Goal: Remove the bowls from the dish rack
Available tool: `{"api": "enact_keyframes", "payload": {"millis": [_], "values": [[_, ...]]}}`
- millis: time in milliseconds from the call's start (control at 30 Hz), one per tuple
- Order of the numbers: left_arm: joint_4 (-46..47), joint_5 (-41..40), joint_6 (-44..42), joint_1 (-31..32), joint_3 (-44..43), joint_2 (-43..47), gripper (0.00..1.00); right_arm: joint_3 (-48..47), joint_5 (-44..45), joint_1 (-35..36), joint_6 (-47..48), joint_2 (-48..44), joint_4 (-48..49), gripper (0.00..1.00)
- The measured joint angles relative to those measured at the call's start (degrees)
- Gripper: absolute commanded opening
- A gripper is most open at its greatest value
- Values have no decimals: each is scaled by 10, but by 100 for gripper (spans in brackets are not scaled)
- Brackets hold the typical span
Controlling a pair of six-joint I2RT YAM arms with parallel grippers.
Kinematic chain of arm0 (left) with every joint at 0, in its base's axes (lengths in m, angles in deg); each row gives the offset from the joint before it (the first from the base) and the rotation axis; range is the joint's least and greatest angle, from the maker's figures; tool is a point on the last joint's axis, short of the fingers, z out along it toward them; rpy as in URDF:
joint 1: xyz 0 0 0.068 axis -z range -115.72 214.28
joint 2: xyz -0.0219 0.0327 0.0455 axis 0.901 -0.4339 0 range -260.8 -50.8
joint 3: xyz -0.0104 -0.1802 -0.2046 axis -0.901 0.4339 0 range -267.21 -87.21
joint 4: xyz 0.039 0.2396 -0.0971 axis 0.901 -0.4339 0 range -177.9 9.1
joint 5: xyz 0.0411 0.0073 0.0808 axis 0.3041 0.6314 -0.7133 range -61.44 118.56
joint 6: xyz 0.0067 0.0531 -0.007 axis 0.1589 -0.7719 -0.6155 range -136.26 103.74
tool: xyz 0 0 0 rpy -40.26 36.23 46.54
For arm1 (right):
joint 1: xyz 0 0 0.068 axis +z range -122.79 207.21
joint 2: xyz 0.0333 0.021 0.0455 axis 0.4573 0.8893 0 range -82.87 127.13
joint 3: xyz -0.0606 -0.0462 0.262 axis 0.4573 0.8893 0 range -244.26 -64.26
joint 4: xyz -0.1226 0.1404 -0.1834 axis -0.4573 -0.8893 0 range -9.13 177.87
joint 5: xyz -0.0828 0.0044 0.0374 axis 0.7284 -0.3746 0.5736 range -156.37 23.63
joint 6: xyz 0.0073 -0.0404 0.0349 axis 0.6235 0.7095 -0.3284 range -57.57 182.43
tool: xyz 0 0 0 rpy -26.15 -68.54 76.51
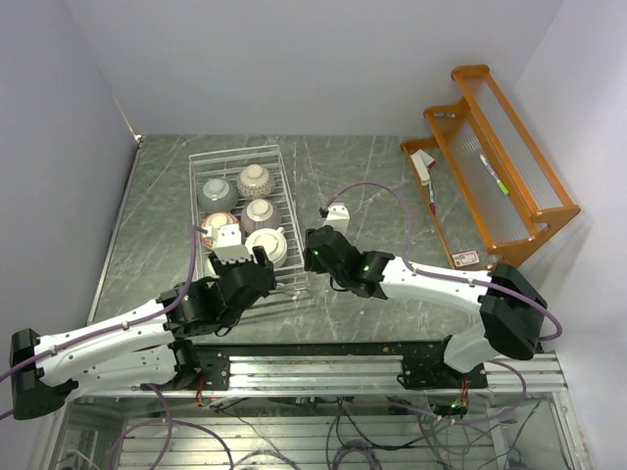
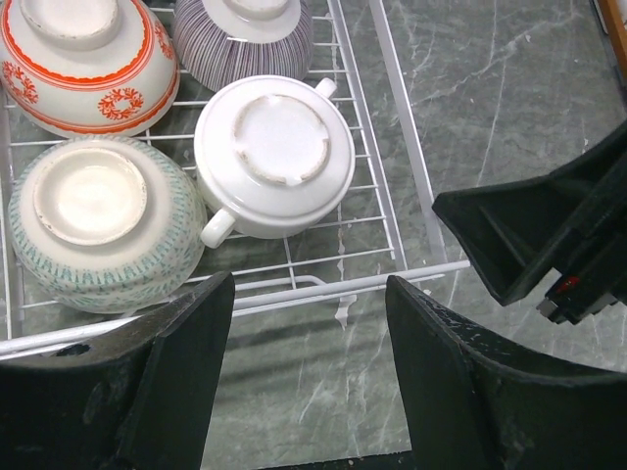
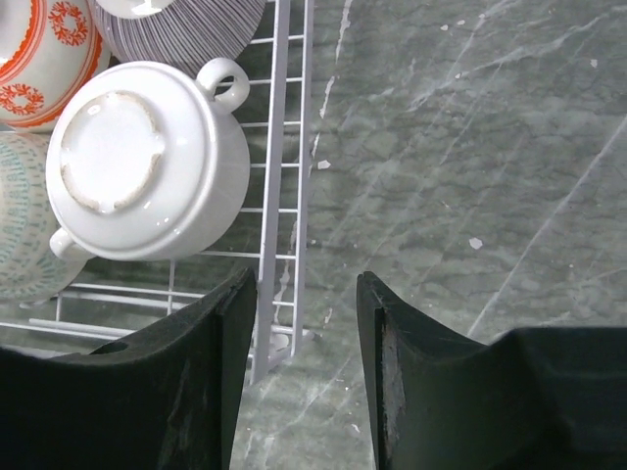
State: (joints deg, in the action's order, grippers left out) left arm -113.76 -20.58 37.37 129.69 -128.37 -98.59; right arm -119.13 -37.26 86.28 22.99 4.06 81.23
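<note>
While left pincer (image 2: pixel 306 305) gapes, bowl (image 2: pixel 274 157) lies beyond.

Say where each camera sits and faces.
Top external: above, behind the bases, looking down on the table, dish rack, left arm and right arm.
Left wrist: on the left arm, facing down at the rack's near edge; own open jaws below.
Right wrist: on the right arm, facing down at the rack's right corner; own half-open jaws below.
Shared: both wrists see the white handled bowl.
</note>
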Motion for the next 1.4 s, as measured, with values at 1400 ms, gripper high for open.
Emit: {"api": "enact_keyframes", "payload": {"millis": [1400], "values": [[-285, -123, 162, 0, -41, 59, 77, -340, -105, -136, 156, 306, 32, 38]]}}
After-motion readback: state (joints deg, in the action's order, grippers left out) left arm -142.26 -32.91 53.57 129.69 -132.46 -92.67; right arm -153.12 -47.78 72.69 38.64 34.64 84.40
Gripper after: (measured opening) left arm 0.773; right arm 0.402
